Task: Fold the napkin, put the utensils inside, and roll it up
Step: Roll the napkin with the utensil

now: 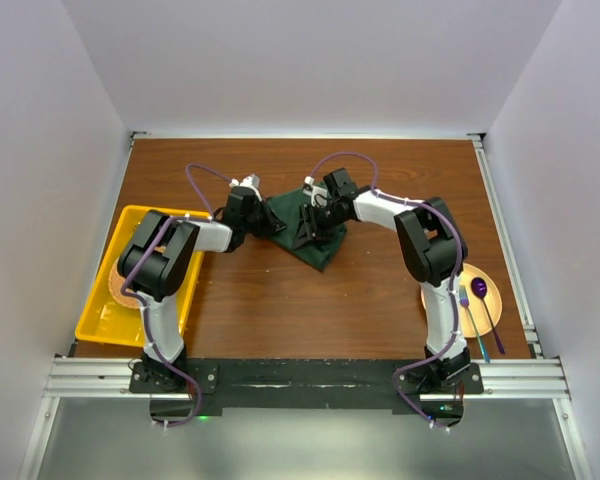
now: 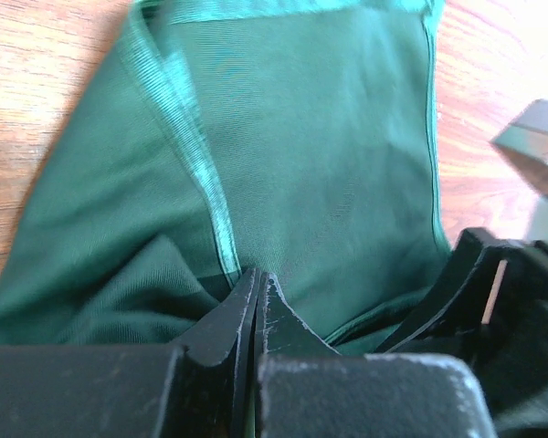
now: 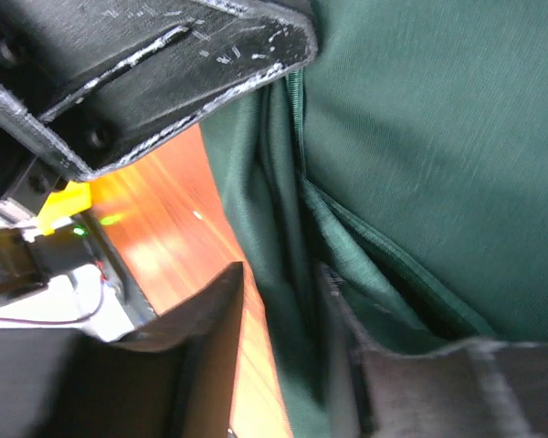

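Observation:
The dark green napkin (image 1: 302, 236) lies crumpled at the table's middle, partly folded over itself. My left gripper (image 1: 257, 216) is at its left edge; in the left wrist view its jaws (image 2: 257, 274) are pressed together on a fold by the shiny hem (image 2: 196, 155). My right gripper (image 1: 316, 222) is on the napkin's right part; in the right wrist view its jaws (image 3: 279, 269) stand apart with the napkin's edge (image 3: 292, 301) between them. The utensils (image 1: 485, 312), a purple-headed spoon with a thin dark handle and a thin bluish stick, lie on an orange plate (image 1: 458, 300) at the right.
A yellow tray (image 1: 98, 325) holding a brown round dish (image 1: 113, 285) stands at the left front. The two grippers are close together; the left one's finger fills the top of the right wrist view (image 3: 164, 64). Metal rails run along the table's right and near edges.

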